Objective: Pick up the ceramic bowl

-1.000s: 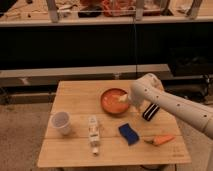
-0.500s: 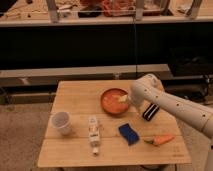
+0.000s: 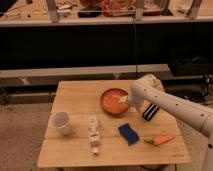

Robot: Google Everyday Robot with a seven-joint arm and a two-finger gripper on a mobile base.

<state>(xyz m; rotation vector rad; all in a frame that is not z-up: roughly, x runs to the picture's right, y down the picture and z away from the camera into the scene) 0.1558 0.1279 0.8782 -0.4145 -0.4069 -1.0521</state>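
Camera view, single frame. Ceramic bowl (image 3: pixel 111 102) sits on the wooden table (image 3: pixel 75 95), towards the back, right of centre, upright w/ mouth up. Arm (image 3: pixel 172 106) comes in from the right of frame; its wrist housing bulks above the bowl's right rim. Gripper (image 3: pixel 123 99) is down at the bowl's right side, over or just inside the rim, showing as a pale patch against the orange interior. Spread or clamped on the rim: cannot tell, the wrist housing covers it. Contact w/ the bowl is also unclear.

Why placed so (judgement): the bowl is wide and shallow, prob. too broad to span, so a rim pinch from the arm's own side looks like the intended approach. Coming in at the right rim also keeps the arm off the other items.

Surroundings:
- white cup (image 3: pixel 61 122), left-front, well apart from the bowl
- white bottle (image 3: pixel 93 134), lying on its side, front-centre
- blue sponge (image 3: pixel 129 134), in front of the bowl, near but not touching
- orange item (image 3: pixel 162 139), prob. a carrot, front-right
- dark striped obj (image 3: pixel 150 111), just beside the bowl's right side, under the arm; ID uncertain, maybe a small packet

Obstructions: striped obj is closest to the arm, and a straight-up lift should miss it. Sponge is next nearest.
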